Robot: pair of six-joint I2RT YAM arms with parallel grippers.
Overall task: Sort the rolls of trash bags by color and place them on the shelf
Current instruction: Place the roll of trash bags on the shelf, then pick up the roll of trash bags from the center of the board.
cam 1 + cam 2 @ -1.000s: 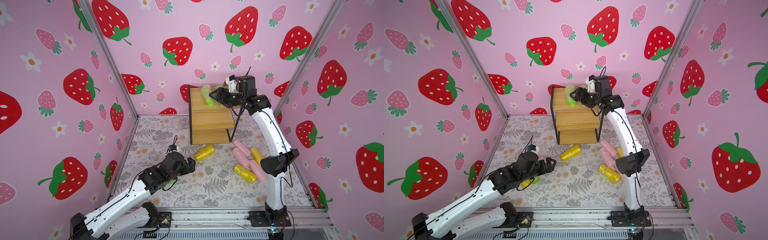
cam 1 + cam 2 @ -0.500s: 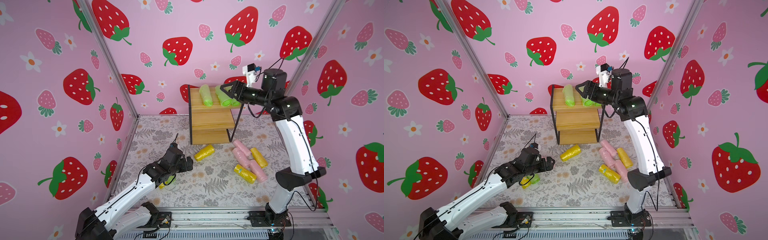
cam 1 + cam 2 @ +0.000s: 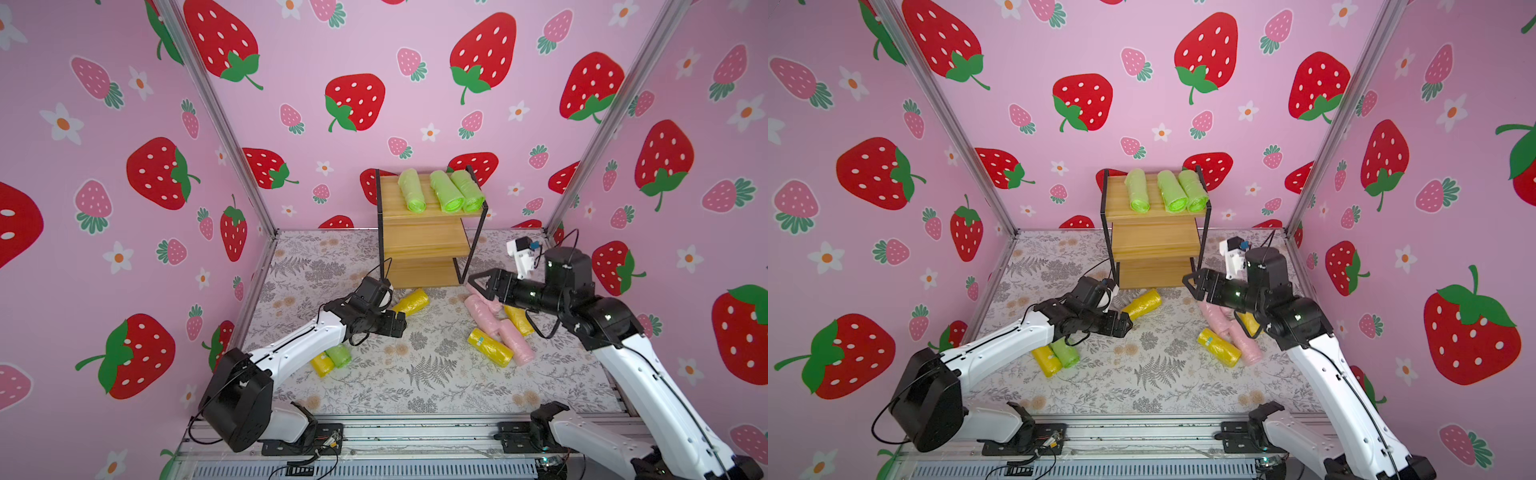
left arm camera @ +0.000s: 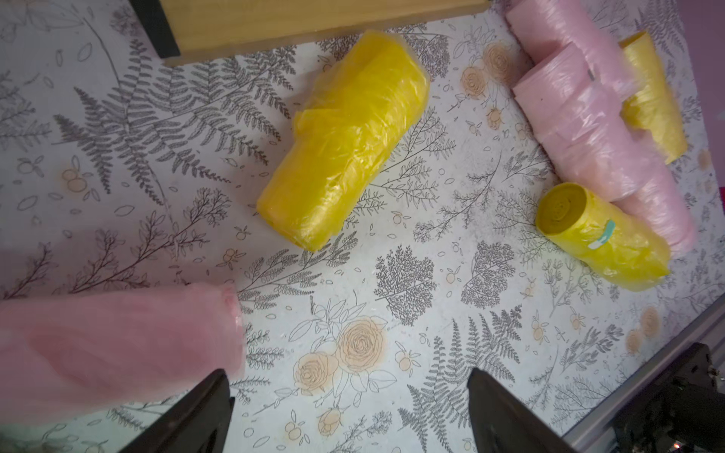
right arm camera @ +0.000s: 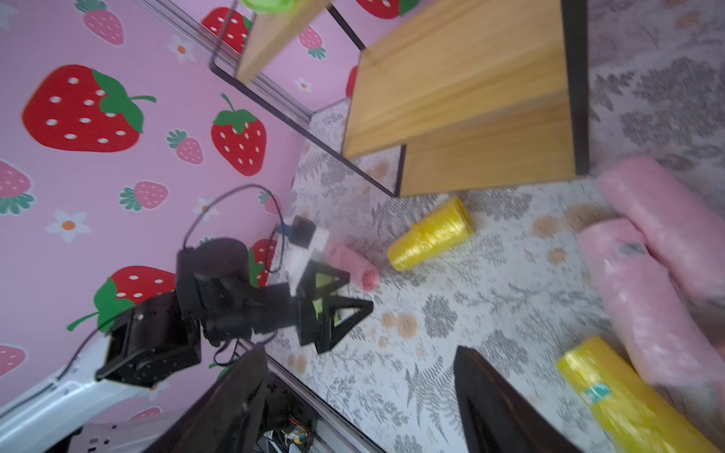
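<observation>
Fresh from the shelf (image 3: 422, 241), the right gripper (image 3: 474, 285) has swung down off the top board in the last second. It now hangs high over the shelf's 4 o'clock foot, jaws spread and empty, well above the heap of pink rolls (image 3: 486, 313). Behind it, three light green rolls (image 3: 446, 192) lie side by side on the top board, at 12 o'clock in both top views. The middle and bottom boards show no roll. By the look of it, one delivery is closed and the next pick, likely a pink one, is opening.

The left gripper (image 3: 401, 326) has edged toward centre floor, jaws likewise wide and holding nothing. A lone pink roll (image 4: 117, 337) lies just beside one finger (image 4: 196, 415), and a yellow roll (image 3: 411, 301) lies ahead at the shelf's 6 o'clock.

Left on the floral mat (image 3: 415, 374):
- the fourth green roll (image 3: 340, 355), touching a yellow neighbour (image 3: 322, 365) at 8 o'clock
- a taped yellow roll (image 3: 490, 347) against the pink heap at 3 o'clock
- a half-hidden yellow roll (image 3: 519, 320) against the same heap
</observation>
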